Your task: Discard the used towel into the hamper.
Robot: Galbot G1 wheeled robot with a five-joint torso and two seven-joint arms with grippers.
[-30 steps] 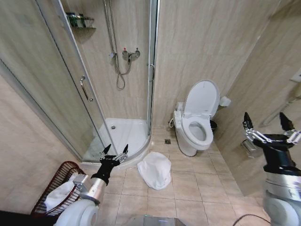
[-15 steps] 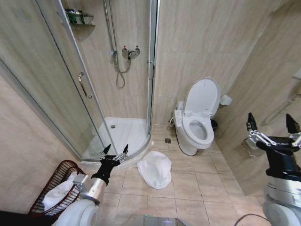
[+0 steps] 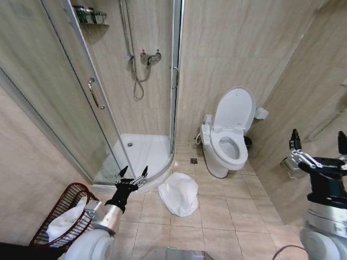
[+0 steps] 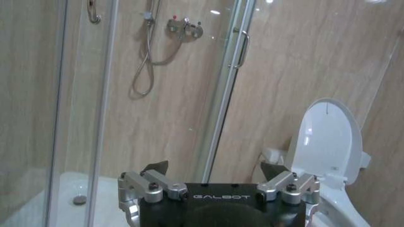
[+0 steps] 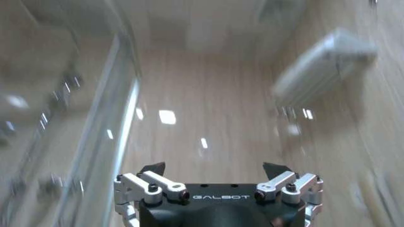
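Observation:
The used towel point(image 3: 178, 194) is a crumpled white heap on the tiled floor, in front of the shower's curved step. The hamper point(image 3: 45, 227), a dark reddish-brown wire basket with white cloth inside, stands at the lower left against the wall. My left gripper point(image 3: 133, 175) is open and empty, held above the floor between hamper and towel, just left of the towel. In its wrist view the left gripper point(image 4: 215, 169) points at the shower door and toilet. My right gripper point(image 3: 319, 142) is open and empty, raised at the far right near the wall; the right gripper point(image 5: 215, 168) faces upward along the wall.
A glass shower enclosure point(image 3: 108, 103) fills the left and centre back. A white toilet point(image 3: 230, 142) with its lid up stands right of it, with a small dark bin point(image 3: 246, 143) beside it. A floor drain point(image 3: 193, 161) lies beyond the towel. Tiled floor is free right of the towel.
The whole picture has shifted slightly, so the camera moved. My right gripper has drifted right and lower in the head view. The left gripper and the towel have kept their places.

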